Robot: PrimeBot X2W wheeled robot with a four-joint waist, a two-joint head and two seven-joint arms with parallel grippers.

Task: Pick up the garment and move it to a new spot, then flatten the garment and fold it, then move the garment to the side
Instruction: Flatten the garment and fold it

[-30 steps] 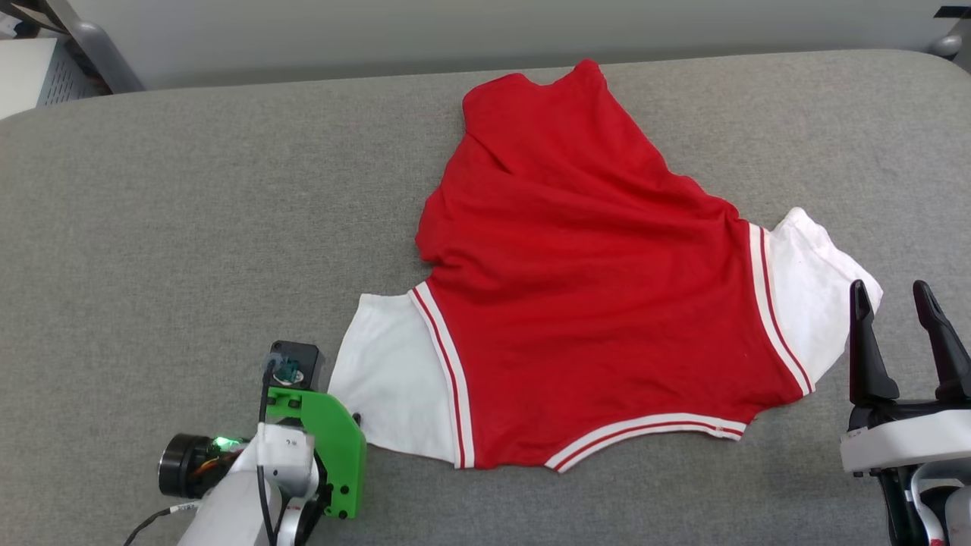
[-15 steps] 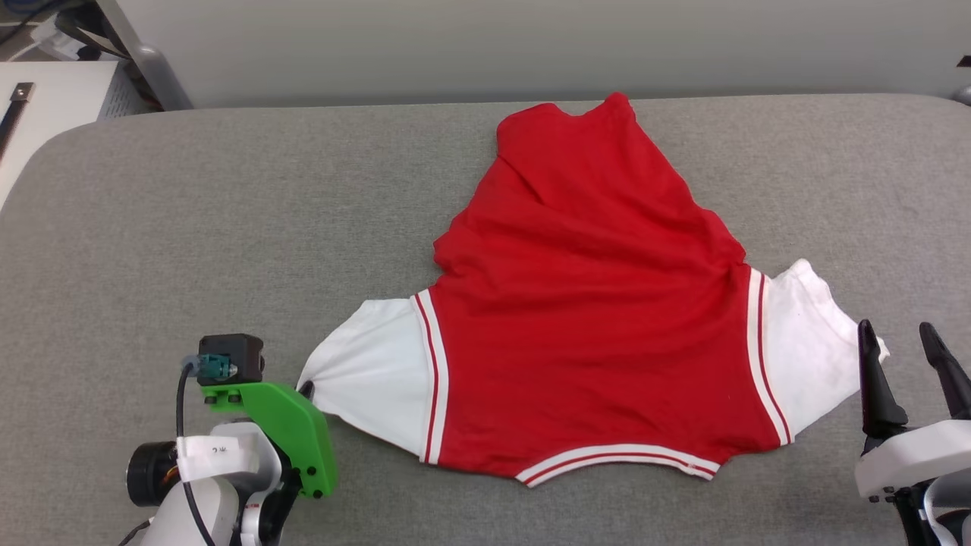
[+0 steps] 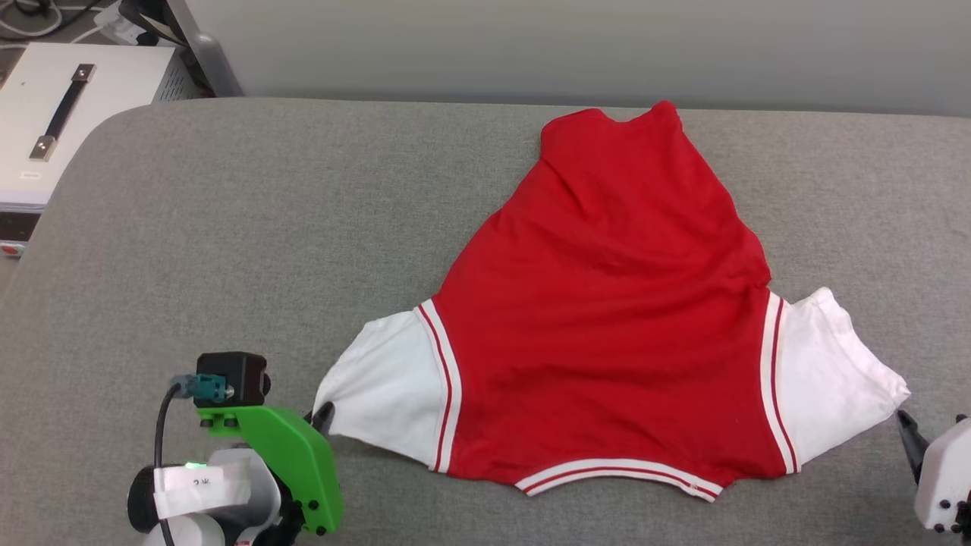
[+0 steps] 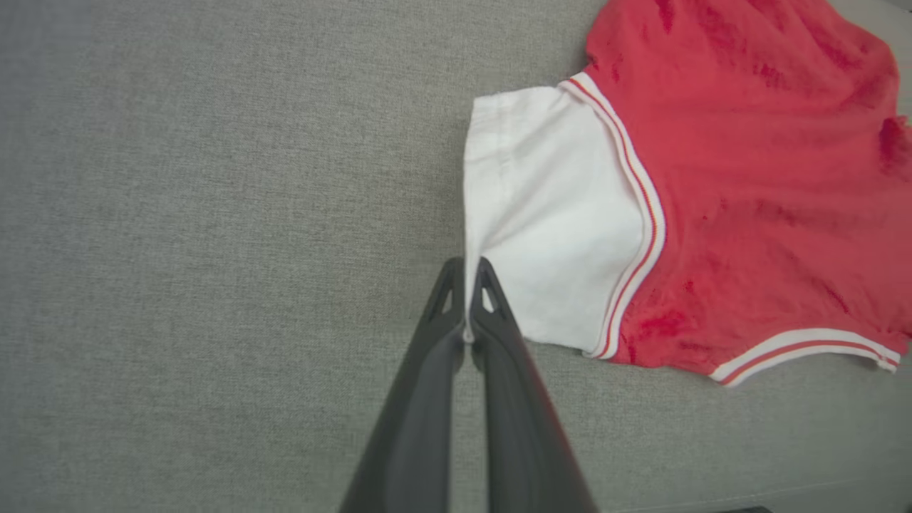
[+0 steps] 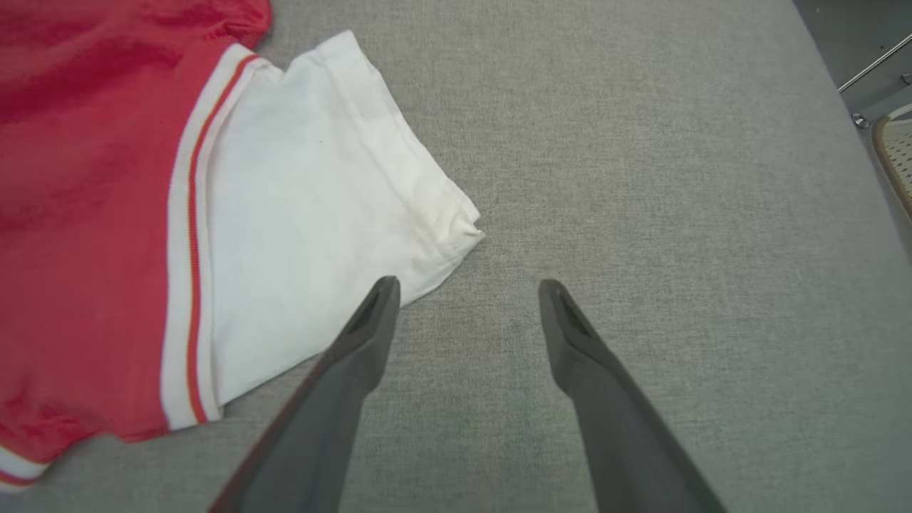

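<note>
Nearest the robot, the left gripper is clenched on the edge of the white left sleeve of the garment. The right gripper is spread wide and holds nothing, above the grey pad, just beside the corner of the right sleeve. The garment lies spread on the pad, its striped collar near and its red body narrowing towards the far edge. A white box sits beyond the pad's far left corner.

Green bracket, dark fingers, white shell, prob. screws.
</note>
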